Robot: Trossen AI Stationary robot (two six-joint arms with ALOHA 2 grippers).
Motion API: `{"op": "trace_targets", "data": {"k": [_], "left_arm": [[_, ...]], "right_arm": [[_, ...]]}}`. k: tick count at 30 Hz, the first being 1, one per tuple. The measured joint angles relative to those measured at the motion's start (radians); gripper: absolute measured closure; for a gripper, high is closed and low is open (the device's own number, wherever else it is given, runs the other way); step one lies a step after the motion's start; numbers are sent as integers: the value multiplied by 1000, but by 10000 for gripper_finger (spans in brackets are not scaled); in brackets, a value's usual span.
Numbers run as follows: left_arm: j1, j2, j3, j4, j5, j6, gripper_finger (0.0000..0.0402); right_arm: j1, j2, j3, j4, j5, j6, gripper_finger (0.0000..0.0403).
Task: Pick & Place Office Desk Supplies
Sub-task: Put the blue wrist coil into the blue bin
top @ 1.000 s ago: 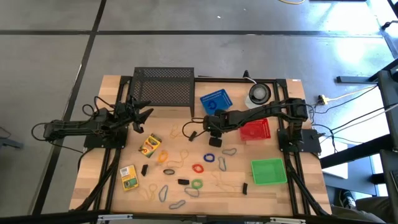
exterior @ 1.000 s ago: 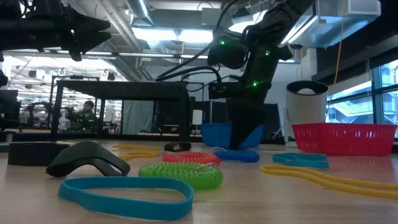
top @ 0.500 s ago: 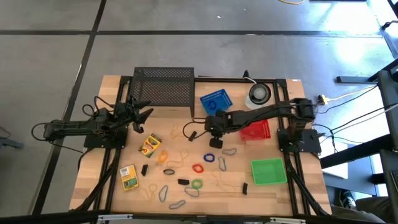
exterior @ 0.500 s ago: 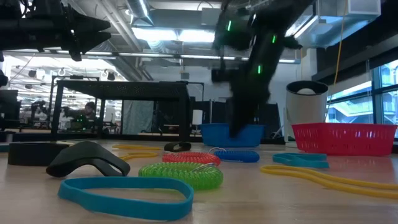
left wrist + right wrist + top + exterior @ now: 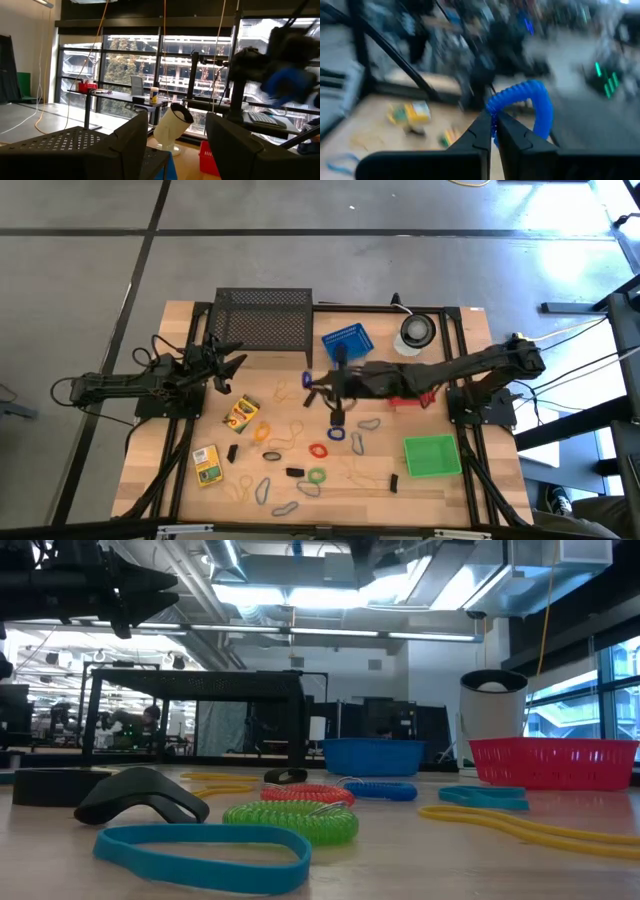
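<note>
Blue coiled band (image 5: 530, 102): pinched between closed fingers of right gripper (image 5: 492, 131), lifted above table centre, near blue basket (image 5: 346, 341). Judged light, springy, soft; loop dangles free, liable to swing or slip; best taken across single strand of coil. Left gripper (image 5: 226, 364): parked at table's left edge beside wire-mesh rack (image 5: 262, 317), fingers spread, nothing held. Remaining bands, black clips and crayon boxes (image 5: 240, 412) scattered over near half of table (image 5: 180, 320).
</note>
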Motion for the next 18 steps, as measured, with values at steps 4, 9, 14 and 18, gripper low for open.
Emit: {"op": "trace_targets", "data": {"k": [4,9,14,18], "left_arm": [[0,0,0,0,0,0,208],[0,0,0,0,0,0,208],[0,0,0,0,0,0,208],[0,0,0,1,0,0,208]], "right_arm": [[37,6,0,113,-96,-49,386],[58,7,0,87,-38,-49,386],[49,2,0,-34,106,-10,386],[27,-29,0,-149,181,94,386]]}}
